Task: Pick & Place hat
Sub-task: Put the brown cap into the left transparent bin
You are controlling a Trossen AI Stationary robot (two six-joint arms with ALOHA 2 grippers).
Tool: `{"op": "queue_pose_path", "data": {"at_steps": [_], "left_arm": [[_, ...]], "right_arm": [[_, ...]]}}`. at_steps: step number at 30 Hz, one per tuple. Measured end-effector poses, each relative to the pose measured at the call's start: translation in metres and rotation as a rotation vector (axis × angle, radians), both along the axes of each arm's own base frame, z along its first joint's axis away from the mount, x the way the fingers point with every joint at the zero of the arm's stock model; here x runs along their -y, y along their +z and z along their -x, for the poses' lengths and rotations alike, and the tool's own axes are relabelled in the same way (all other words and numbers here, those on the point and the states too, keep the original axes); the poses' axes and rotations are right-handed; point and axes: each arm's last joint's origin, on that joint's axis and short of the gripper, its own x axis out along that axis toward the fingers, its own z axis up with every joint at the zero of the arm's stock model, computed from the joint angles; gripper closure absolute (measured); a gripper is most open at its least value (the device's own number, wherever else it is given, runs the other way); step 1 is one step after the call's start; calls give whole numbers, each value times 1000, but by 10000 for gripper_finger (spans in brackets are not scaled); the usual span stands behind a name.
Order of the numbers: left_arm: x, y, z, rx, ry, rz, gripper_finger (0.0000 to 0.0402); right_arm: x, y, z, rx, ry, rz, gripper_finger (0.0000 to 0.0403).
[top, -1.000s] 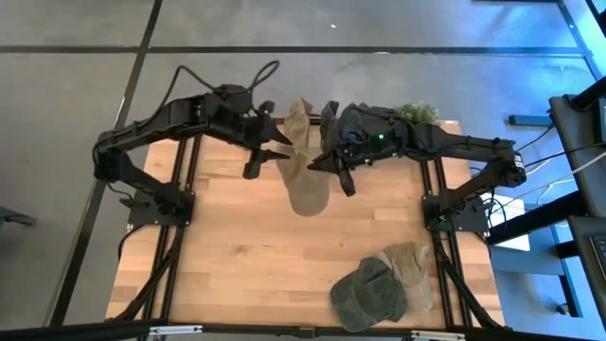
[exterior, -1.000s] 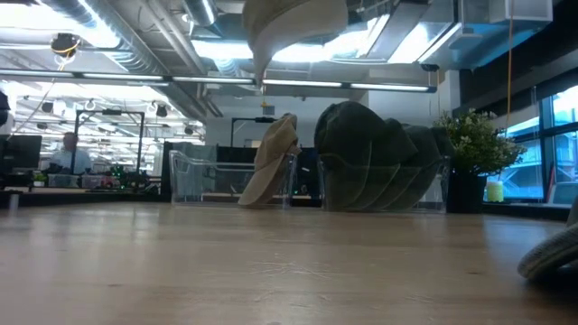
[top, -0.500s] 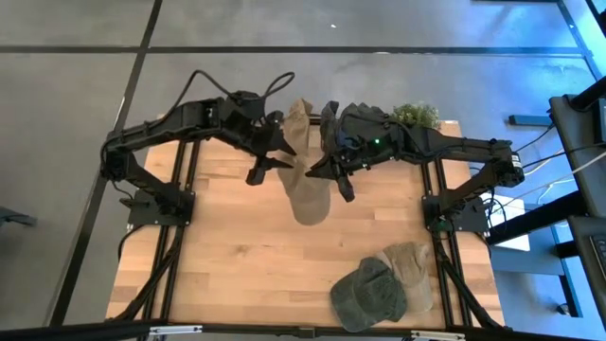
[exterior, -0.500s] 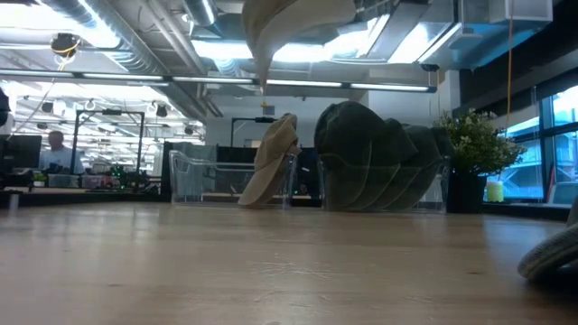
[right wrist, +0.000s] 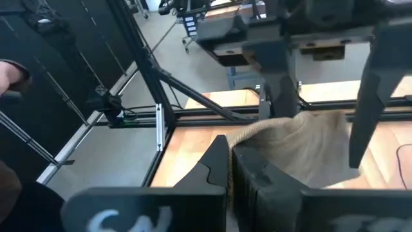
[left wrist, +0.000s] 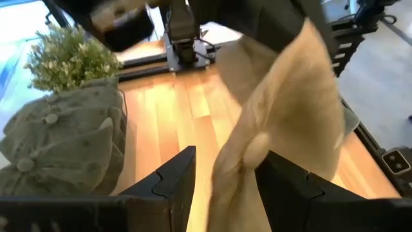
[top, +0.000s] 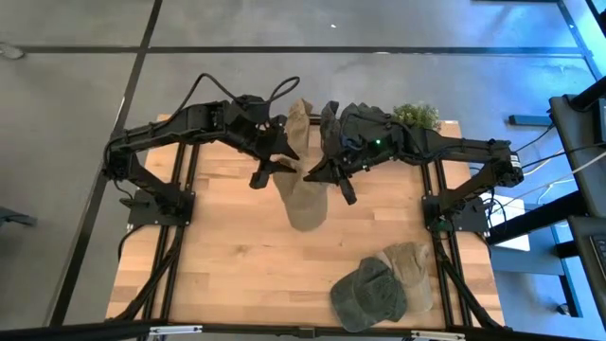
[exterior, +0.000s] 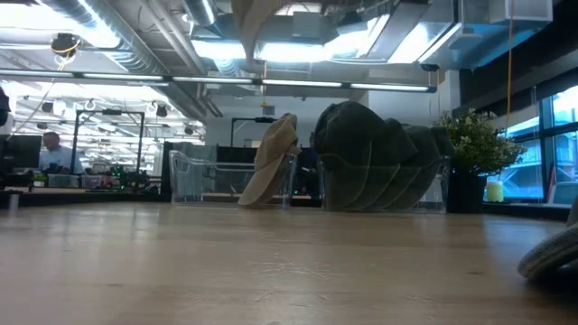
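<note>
A tan hat (top: 305,199) hangs high over the table's far middle; its lower part shows at the top of the low view (exterior: 257,16). My right gripper (top: 329,176) is shut on it. My left gripper (top: 274,163) is open, and its fingers (right wrist: 364,109) stand on either side of the hat's crown (left wrist: 254,147). Whether they touch it, I cannot tell. My right gripper pinches the hat's edge (right wrist: 248,143) between its two fingers, coming from the table's right side and slanting down. The hat is lifted clear of the table and sags below the fingers. One layer or several, I cannot tell.
Clear bins (exterior: 212,176) stand at the far edge, one with a tan hat (exterior: 271,162), one with green hats (exterior: 379,167). A plant (top: 417,114) is at the far right. A green hat (top: 367,294) and a tan hat (top: 409,263) lie near the front right.
Both grippers have stayed at about their earlier height, and the tan hat is now nearly out of the top of the low view. My left gripper has also moved toward the table's right, closer to the hat.
</note>
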Motion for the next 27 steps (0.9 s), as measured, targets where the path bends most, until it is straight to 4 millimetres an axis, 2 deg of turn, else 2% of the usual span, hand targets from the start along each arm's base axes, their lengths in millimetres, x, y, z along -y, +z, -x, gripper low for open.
{"op": "queue_pose_path", "data": {"at_steps": [7, 12, 23, 27], "left_arm": [[7, 3, -1, 33, -80, 37, 257], [7, 1, 0, 9, -75, 53, 275], [7, 1, 0, 7, -71, 61, 338], [7, 1, 0, 7, -71, 60, 370]], "right_arm": [[0, -2, -1, -10, -2, 0, 399], [0, -2, -1, -11, -1, 0, 399], [0, -2, -1, -14, -1, 2, 399], [0, -2, -1, -8, 5, 20, 386]]}}
